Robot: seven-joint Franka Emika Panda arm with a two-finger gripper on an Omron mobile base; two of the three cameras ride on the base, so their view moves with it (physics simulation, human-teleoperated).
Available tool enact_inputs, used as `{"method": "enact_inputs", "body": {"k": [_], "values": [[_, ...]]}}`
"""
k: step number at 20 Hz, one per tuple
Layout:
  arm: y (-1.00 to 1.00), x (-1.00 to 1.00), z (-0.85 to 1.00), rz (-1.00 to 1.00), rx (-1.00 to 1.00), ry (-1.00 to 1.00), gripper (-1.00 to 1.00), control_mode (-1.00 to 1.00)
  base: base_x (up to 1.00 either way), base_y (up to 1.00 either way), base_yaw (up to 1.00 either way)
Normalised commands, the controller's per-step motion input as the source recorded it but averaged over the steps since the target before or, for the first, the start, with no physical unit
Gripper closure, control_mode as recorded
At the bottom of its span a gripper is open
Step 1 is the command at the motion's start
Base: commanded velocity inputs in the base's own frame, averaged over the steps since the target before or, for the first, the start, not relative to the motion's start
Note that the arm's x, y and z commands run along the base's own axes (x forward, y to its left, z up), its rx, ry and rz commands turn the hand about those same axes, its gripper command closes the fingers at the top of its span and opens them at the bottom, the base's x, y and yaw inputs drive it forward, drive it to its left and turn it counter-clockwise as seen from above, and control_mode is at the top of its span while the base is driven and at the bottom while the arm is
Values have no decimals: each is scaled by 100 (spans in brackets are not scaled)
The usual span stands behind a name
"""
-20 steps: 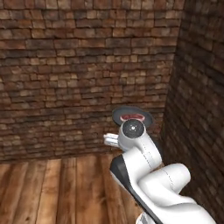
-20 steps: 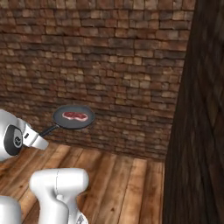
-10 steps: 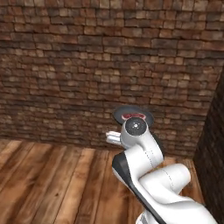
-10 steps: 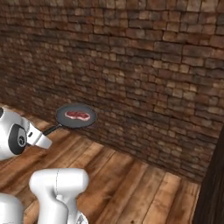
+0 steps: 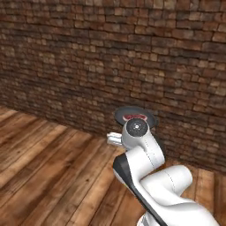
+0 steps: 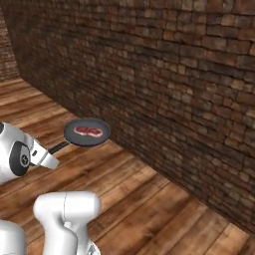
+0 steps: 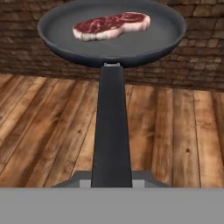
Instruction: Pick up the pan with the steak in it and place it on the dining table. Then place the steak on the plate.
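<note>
Arm [image 5: 154, 176]: glossy white rounded links, dark grey joint seams, round grey end cap with dark centre.

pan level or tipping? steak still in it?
Roughly level. The pan is held out by its handle above the wooden floor, and the steak lies flat inside it, in the middle; right base view agrees.

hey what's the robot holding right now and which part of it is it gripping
The pan, with the steak lying in it, is held in the air by the near end of its long black handle, over the wooden floor.
</note>
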Motion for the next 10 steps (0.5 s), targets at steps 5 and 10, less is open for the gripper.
{"method": "enact_inputs", "body": {"k": [5,10], "values": [[0,0,0,0,0,0,100,100,0,0,50],[0,0,0,0,0,0,100,100,0,0,50]]}}
